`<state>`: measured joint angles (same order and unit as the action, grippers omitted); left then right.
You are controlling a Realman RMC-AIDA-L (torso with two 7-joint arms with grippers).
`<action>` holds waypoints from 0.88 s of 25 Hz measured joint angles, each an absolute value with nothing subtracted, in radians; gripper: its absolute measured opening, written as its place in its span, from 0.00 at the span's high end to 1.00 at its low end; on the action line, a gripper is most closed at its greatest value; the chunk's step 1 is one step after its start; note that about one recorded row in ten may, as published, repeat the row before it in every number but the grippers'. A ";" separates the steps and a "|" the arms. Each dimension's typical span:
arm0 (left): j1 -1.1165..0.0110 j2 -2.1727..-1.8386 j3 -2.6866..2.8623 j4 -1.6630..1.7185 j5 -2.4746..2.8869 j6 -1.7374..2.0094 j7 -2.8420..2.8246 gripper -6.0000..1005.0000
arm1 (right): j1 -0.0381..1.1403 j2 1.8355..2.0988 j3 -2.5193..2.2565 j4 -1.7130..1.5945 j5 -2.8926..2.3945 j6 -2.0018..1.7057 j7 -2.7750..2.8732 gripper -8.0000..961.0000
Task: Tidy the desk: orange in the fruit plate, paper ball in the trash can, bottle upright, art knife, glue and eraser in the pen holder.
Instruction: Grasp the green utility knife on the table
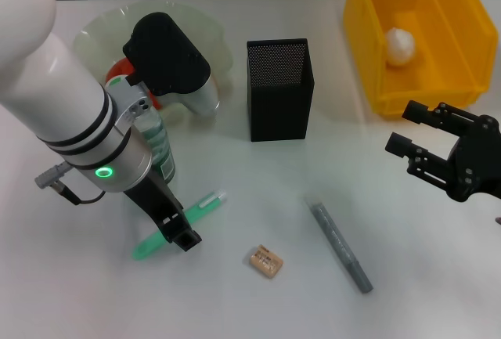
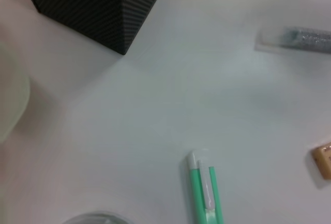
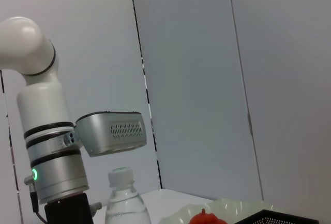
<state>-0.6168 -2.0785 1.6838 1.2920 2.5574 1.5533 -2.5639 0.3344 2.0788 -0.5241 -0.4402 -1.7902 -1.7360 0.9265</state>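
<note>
Left gripper [image 1: 174, 228] down at the table [image 1: 258, 308], fingers set astride the glue [image 1: 182, 223], gap part open, grip on the stick not certain. Glue lying flat at a slant, white tip [image 2: 192, 158] aimed toward the pen holder. Eraser [image 1: 265, 261] flat on the table just to the right of the glue, apart from it. Art knife [image 1: 340, 247] farther right, lying loose at a slant, clear cap at its far end. Right gripper [image 1: 409, 129] held above the table's right side, jaws spread wide, holding nothing. Bottle [image 1: 156, 147] upright just behind the left wrist, largely hidden by the arm in the head view. Pen holder [image 1: 279, 92] upright at mid-table. Fruit plate [image 1: 215, 41] behind the left arm, with the orange [image 3: 208, 218] inside. Trash can [image 1: 368, 49] at far right, with the paper ball [image 1: 399, 45] inside.
</note>
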 joint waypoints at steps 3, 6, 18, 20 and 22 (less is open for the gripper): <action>-0.617 -2.079 1.687 1.290 2.559 1.549 -2.564 0.43 | 0.334 2.078 -0.523 -0.440 -1.790 -1.736 0.927 0.40; -0.617 -2.080 1.686 1.290 2.560 1.549 -2.563 0.43 | 0.334 2.078 -0.523 -0.440 -1.790 -1.736 0.926 0.40; -0.619 -2.080 1.690 1.290 2.560 1.549 -2.563 0.43 | 0.333 2.078 -0.523 -0.440 -1.790 -1.739 0.927 0.40; -0.618 -2.080 1.690 1.290 2.560 1.549 -2.563 0.43 | 0.333 2.078 -0.523 -0.440 -1.790 -1.739 0.927 0.40; -0.617 -2.080 1.690 1.290 2.560 1.549 -2.563 0.43 | 0.333 2.078 -0.523 -0.440 -1.790 -1.739 0.927 0.40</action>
<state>-0.6172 -2.0801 1.6904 1.2900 2.5603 1.5488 -2.5631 0.3329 2.0785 -0.5234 -0.4402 -1.7902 -1.7393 0.9267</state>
